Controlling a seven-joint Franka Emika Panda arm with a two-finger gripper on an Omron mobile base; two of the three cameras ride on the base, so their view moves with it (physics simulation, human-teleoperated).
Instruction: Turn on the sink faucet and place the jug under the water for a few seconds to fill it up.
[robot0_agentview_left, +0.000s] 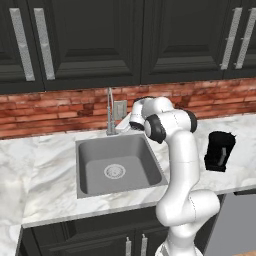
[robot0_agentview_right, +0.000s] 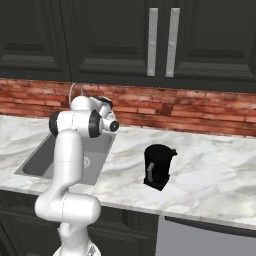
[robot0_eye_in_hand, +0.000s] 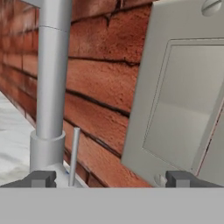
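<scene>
The sink faucet (robot0_agentview_left: 110, 112) stands upright at the back rim of the sink (robot0_agentview_left: 95, 172), and no water runs from it. In the hand view its grey neck (robot0_eye_in_hand: 52, 74) rises at the left, with the thin side lever (robot0_eye_in_hand: 74, 153) beside its base. My gripper (robot0_eye_in_hand: 111, 179) is open close to the brick wall. The lever sits between the two fingertips (robot0_eye_in_hand: 41, 179), near the left one and not touched. The black jug (robot0_agentview_left: 220, 150) stands upright on the marble counter to the right of the arm, far from the sink, and is also seen as the jug (robot0_agentview_right: 159, 166).
A grey wall outlet plate (robot0_eye_in_hand: 188, 100) hangs on the red brick backsplash (robot0_agentview_left: 50, 112) just right of the faucet, right in front of my hand. Dark cabinets (robot0_agentview_left: 90, 40) hang above. White marble counter (robot0_agentview_right: 215, 170) stretches to the right of the jug.
</scene>
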